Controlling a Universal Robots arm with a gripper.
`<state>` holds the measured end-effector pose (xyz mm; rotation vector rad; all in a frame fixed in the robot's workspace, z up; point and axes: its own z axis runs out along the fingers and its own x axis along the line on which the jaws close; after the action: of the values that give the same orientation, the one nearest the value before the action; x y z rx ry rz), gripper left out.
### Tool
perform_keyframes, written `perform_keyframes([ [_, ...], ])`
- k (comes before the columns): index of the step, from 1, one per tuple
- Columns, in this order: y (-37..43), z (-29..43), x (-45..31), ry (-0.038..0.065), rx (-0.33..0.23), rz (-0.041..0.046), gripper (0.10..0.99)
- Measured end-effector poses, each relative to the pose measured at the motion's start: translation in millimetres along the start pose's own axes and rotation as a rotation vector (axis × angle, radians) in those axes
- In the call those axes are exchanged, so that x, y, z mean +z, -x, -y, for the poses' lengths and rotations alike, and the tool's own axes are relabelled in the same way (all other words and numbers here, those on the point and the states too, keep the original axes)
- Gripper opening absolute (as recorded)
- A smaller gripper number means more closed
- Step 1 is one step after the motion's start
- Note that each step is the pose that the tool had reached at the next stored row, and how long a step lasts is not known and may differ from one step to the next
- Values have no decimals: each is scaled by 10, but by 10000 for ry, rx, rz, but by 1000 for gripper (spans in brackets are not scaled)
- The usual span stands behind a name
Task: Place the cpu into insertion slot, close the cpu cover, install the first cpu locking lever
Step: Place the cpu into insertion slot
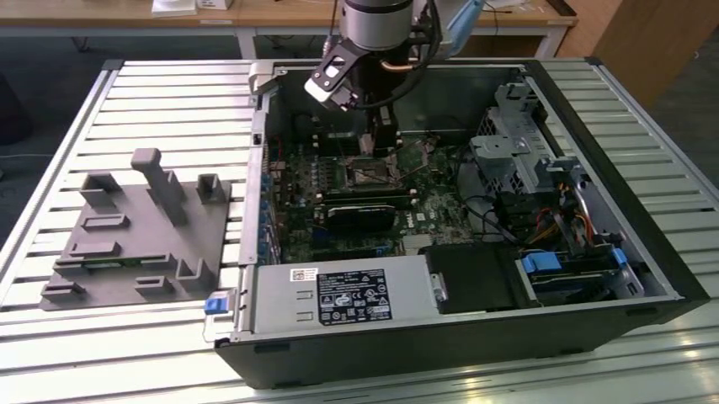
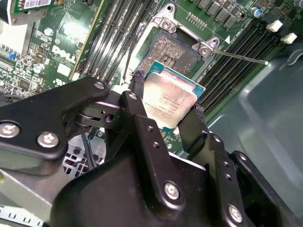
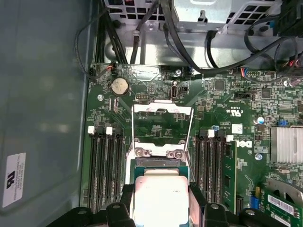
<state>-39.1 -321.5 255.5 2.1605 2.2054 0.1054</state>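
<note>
Just above the insertion slot [image 2: 177,49] of a green motherboard [image 3: 222,101], a black two-fingered hand [image 2: 168,99] grips the cpu [image 2: 170,105] by two opposite edges, with one finger [image 2: 138,87] pressed against each side. The cpu's dull silver top faces the camera in both wrist views. The chip hangs close over the insertion slot but is not seated in it, and the slot's square bed of contacts lies bare.

The cpu cover [image 3: 161,109], a thin silvery frame with a square cut-out, is swung open away from the insertion slot. It is hinged along the slot edge farthest from the hand, and green board shows through the cut-out. A thin metal locking lever [image 2: 241,57] sticks out from one corner of the insertion slot, angled away from it. Long black memory slots [image 2: 118,33] run along both sides of the insertion slot. A round coin battery [image 3: 119,86] sits on the board beyond the open cover, away from the slot.

In the exterior view, the arm [image 1: 376,25] reaches down into an open black computer case [image 1: 472,358] that lies on its side on a slatted metal tabletop [image 1: 168,93]. The arm's lower end hangs low over the insertion slot. A grey moulded fixture [image 1: 135,227] rests on the tabletop outside the case, well apart from the insertion slot.
</note>
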Motion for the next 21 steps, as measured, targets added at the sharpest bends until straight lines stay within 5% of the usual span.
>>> perform_keyframes([
  [21,-9,45,255,-6,0,1,541],
])
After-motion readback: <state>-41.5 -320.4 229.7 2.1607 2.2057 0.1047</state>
